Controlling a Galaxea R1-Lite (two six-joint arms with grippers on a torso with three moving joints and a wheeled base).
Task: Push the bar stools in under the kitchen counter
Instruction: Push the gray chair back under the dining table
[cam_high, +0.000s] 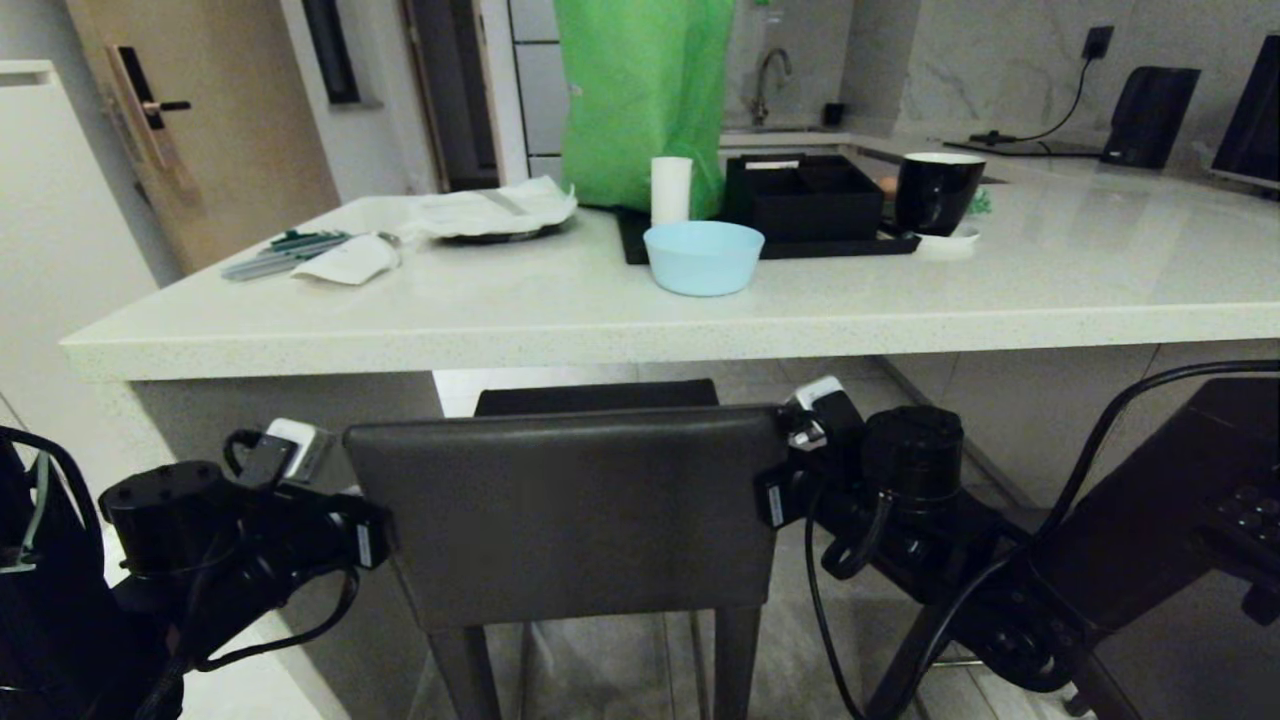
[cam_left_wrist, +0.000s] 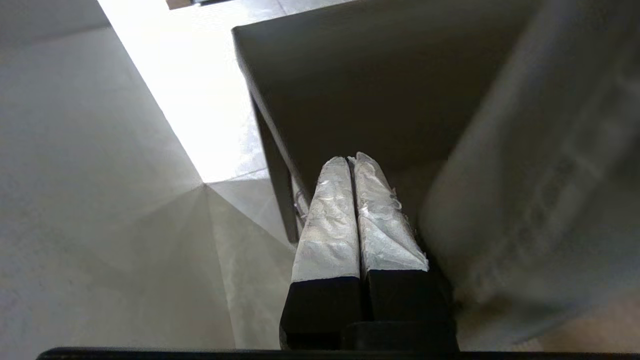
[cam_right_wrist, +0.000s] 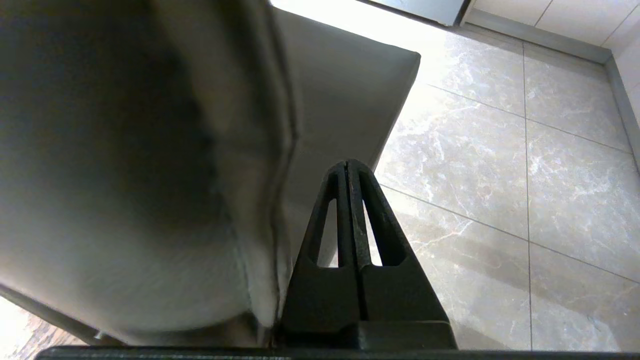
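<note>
The kitchen counter (cam_high: 600, 320) stretches across in front of me, its pale speckled slab running from far left to far right, with an open gap beneath the overhang. On top sit a green bag (cam_high: 645, 95), a black tray (cam_high: 770, 245), a black mug (cam_high: 935, 190), and a light blue bowl (cam_high: 703, 257) near the front edge.

Directly before me stands one bar stool (cam_high: 565, 510), its dark backrest facing me, its seat already partly tucked under the slab's edge while the backrest and legs stand on my near side. I see part of another stool at the far right.

My left gripper (cam_left_wrist: 352, 165) is beside the backrest's left end, fingers pressed together and holding nothing. My right gripper (cam_right_wrist: 348, 167) is beside the backrest's right end, likewise closed tight and empty. So I am bracketing the backrest with both closed hands, not clamping it.

I judge I am in the pushing step on this stool. The next move calls for an even, straight shove away from me from both sides, so the stool slides under squarely without twisting, tipping or catching its legs on the tiled floor (cam_right_wrist: 500, 175).
</note>
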